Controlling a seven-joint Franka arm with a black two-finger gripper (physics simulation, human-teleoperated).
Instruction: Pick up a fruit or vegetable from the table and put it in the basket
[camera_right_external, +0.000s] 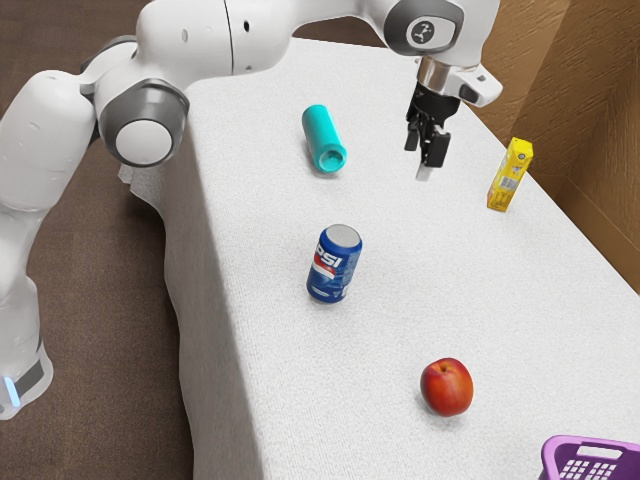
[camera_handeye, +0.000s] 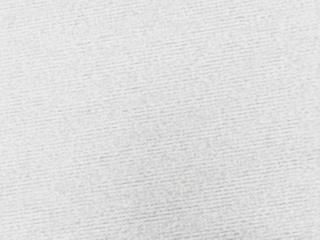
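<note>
Exterior view: red fruit (camera_right_external: 447, 388) lies apart from can (camera_right_external: 334, 268) lettered "PSI".

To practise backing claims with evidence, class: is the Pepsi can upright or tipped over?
Upright: the Pepsi can shows its silver lid uppermost, with its base on the white tablecloth.
</note>
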